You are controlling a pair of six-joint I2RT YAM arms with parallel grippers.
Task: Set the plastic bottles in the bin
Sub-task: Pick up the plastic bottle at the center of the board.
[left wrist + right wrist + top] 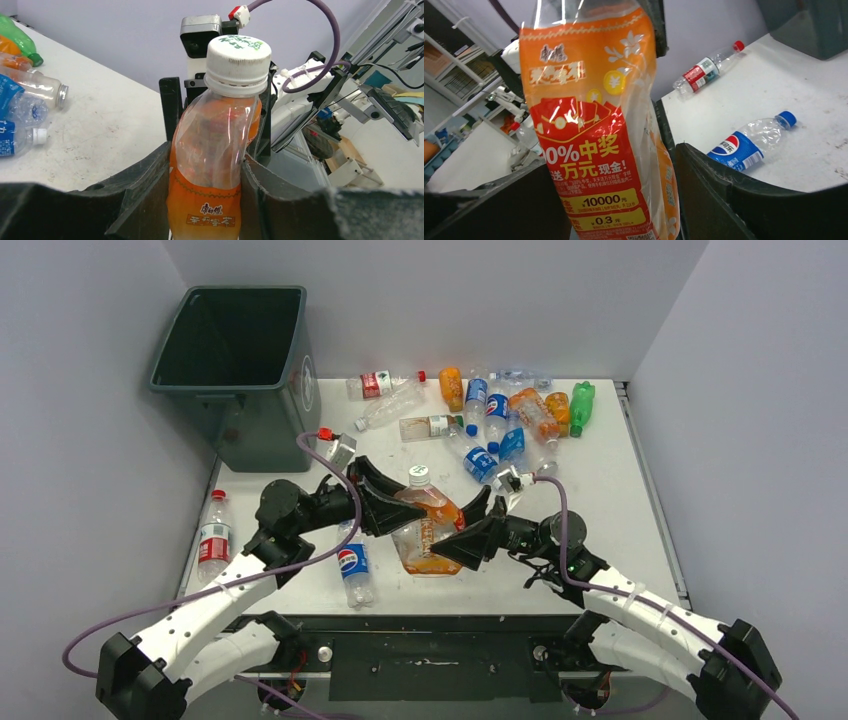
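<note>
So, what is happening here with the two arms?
Both arms are on one large orange bottle at the middle of the table. The left gripper has its jaws closed on it just under the white cap. The right gripper has its jaws wide around the labelled lower part; whether they press on it, I cannot tell. The bin stands at the far left, and many other bottles lie on the table.
</note>
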